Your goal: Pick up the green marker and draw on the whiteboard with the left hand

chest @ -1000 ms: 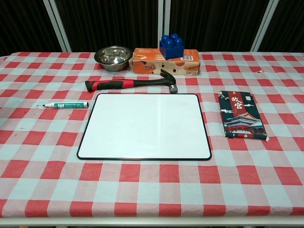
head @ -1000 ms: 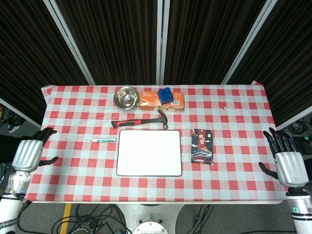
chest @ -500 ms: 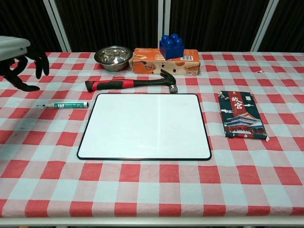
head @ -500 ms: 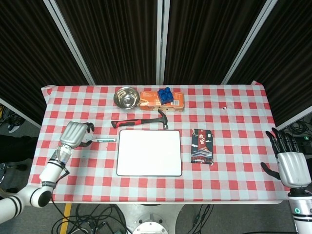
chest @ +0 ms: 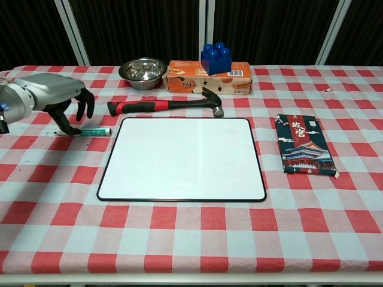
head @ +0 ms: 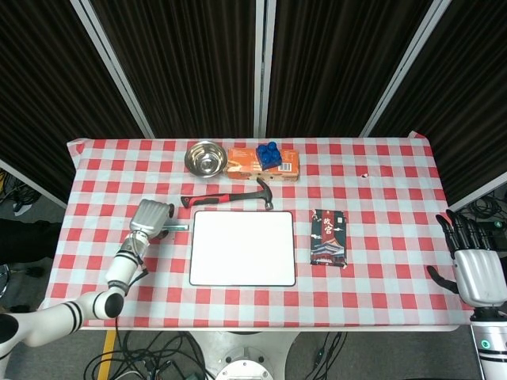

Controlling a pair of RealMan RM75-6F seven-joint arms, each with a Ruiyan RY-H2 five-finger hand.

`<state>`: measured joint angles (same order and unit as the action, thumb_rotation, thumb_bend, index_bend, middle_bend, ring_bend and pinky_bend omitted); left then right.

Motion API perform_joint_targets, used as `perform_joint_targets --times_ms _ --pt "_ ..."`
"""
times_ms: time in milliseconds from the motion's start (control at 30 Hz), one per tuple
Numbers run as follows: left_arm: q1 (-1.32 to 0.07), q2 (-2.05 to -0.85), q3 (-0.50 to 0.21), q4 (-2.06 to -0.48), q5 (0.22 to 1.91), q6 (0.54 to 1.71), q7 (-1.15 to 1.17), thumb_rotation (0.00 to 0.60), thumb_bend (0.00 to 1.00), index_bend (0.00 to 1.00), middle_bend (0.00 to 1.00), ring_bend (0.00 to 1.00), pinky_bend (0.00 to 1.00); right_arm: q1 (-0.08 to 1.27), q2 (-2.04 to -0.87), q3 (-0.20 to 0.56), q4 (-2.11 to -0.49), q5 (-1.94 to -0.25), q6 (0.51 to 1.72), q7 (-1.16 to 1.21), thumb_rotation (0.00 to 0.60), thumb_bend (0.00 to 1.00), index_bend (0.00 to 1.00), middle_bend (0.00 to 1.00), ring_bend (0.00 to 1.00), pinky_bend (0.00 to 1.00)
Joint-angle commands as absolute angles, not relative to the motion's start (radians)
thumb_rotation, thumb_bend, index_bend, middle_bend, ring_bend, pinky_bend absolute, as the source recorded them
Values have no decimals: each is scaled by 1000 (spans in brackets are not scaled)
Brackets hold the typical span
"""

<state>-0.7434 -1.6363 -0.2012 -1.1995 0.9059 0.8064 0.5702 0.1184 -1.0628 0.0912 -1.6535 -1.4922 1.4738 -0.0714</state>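
Observation:
The green marker (chest: 96, 131) lies flat on the checked cloth, just left of the whiteboard (chest: 182, 158). My left hand (chest: 57, 98) arches over its left end with the fingers (chest: 76, 113) curled downward and apart, and the thumb tip touches the marker near its tip. The marker still rests on the table. From the head view, my left hand (head: 150, 218) covers most of the marker (head: 178, 227), beside the whiteboard (head: 242, 248). My right hand (head: 479, 269) hangs open off the table's right edge, fingers spread, holding nothing.
A red-handled hammer (chest: 164, 105) lies just behind the whiteboard. Further back stand a steel bowl (chest: 142, 70) and an orange box (chest: 206, 78) with a blue block (chest: 216, 57) on top. A dark packet (chest: 304, 144) lies right of the whiteboard.
My left hand has swung from the table's left edge rightward and down onto the marker. The right hand has drifted slightly outward. The marker has not moved.

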Motion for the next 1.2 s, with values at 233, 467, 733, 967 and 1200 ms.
perform_joint_targets --times_ms 233,467,733,967,1200 --pt "-788 -1689 -184 -1175 810 833 664 600 245 459 511 759 998 115 -1065 90 -1644 -1486 1472 -61 600 101 0 1 0 66" --pt "-802 -1693 -167 -1175 780 837 690 600 259 468 521 761 1000 115 -1065 91 -1639 -1482 1469 -54 600 101 0 1 0 66" --pt "-812 -1692 -152 -1174 763 834 694 600 289 468 521 761 1000 116 -1068 91 -1632 -1476 1461 -47 600 101 0 1 0 66" --pt "-819 -1697 -138 -1166 759 835 695 600 327 484 537 761 1000 117 -1070 92 -1627 -1470 1455 -42 600 101 0 1 0 66" --pt "-817 -1692 -131 -1168 782 842 667 600 355 510 562 763 1000 118 -1070 93 -1626 -1465 1451 -41 600 100 0 1 0 66"
